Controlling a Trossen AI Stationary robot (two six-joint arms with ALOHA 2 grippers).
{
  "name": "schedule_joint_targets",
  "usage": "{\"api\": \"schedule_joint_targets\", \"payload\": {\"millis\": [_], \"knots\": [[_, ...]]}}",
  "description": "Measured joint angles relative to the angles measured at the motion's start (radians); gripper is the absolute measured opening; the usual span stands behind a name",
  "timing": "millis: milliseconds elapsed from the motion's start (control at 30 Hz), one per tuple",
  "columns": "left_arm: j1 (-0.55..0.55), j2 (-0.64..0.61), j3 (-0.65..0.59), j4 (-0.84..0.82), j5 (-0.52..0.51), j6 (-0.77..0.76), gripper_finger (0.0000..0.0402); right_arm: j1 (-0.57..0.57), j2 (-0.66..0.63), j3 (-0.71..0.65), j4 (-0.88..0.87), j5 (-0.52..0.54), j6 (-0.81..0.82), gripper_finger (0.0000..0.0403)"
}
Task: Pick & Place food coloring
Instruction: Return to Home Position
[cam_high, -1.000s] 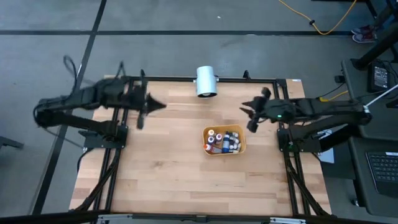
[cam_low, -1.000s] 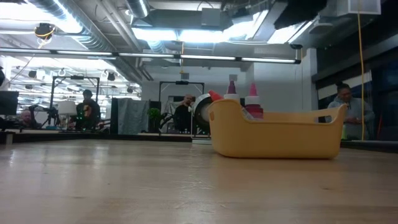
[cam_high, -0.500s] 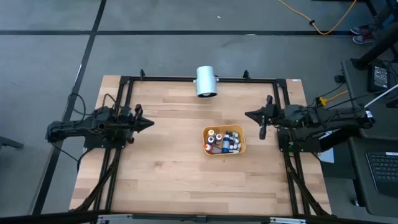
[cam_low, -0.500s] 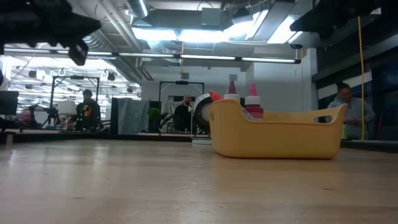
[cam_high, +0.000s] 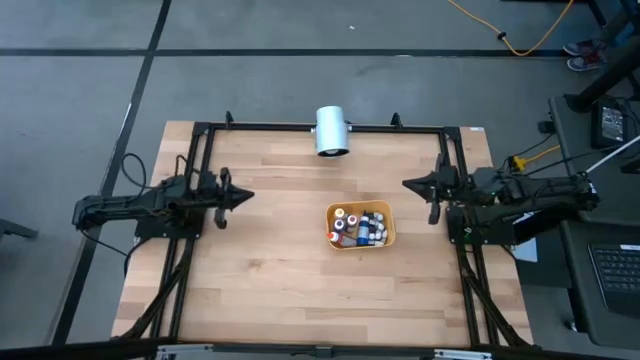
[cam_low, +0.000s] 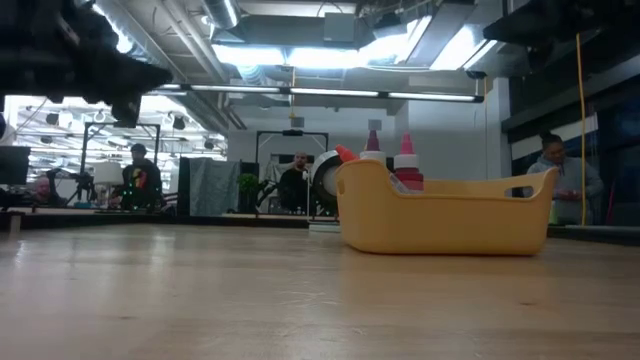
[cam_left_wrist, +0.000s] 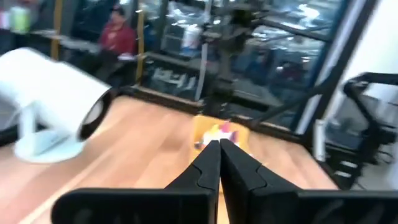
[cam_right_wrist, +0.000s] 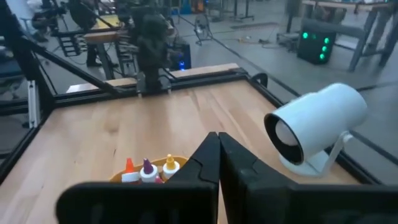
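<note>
The food coloring bottles (cam_high: 360, 226), tiny with pale caps and blue, red and orange bodies, stand together inside an orange-yellow tray (cam_high: 389, 238) right of the table's middle; their tips (cam_low: 388, 150) rise above the tray's rim in the low view. My left gripper (cam_high: 246, 197) hovers over the table's left side, shut and empty, pointing toward the tray. My right gripper (cam_high: 408, 184) hovers over the right side, shut and empty, just right of the tray. In the wrist views the shut fingertips of my left gripper point at the bottles, and those of my right gripper point past them.
A big white cylinder on a stand (cam_high: 331, 131) sits at the table's far edge, above the tray. Black frame rails (cam_high: 300, 126) run along the table's sides. Bare wood (cam_high: 280, 280) lies near and left of the tray. People show in the room beyond.
Both arms have drawn back, and the left one has come lower. My left gripper moved from the far left part toward the left edge and nearer side, then settled. My right gripper pulled back toward the right edge. The tray and bottles stayed put.
</note>
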Motion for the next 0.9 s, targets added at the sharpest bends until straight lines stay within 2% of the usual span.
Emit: {"api": "schedule_joint_targets", "payload": {"millis": [100, 267, 367, 467, 633, 733, 833, 900], "knots": [[0.0, 0.006, 0.0, -0.064, -0.062, -0.041, 0.001, 0.0, -0.017, 0.0, -0.001, -0.007, -0.035, 0.0004], [0.0, 0.019, 0.0, -0.073, -0.075, -0.045, 0.0009, 0.0, -0.073, -0.01, 0.011, -0.075, -0.122, 0.0003], [0.0, 0.02, 0.0, -0.073, -0.076, -0.044, 0.0006, 0.0, -0.151, -0.082, 0.1, -0.149, -0.165, 0.0004], [0.0, 0.02, 0.0, -0.072, -0.076, -0.044, 0.0007, 0.0, -0.261, -0.212, 0.226, -0.216, -0.179, 0.0004], [0.0, 0.02, 0.0, -0.071, -0.076, -0.044, 0.0012, -0.001, -0.464, -0.448, 0.483, -0.406, -0.133, 0.0005], [0.0, 0.019, 0.0, -0.071, -0.076, -0.044, 0.0012, -0.001, -0.46, -0.519, 0.608, -0.574, -0.11, 0.0005], [0.0, 0.02, 0.0, -0.07, -0.077, -0.044, 0.001, -0.001, -0.465, -0.527, 0.547, -0.657, -0.125, 0.0004], [0.0, 0.02, 0.0, -0.066, -0.078, -0.044, 0.0009, -0.001, -0.463, -0.528, 0.455, -0.663, -0.167, 0.0003]]}}
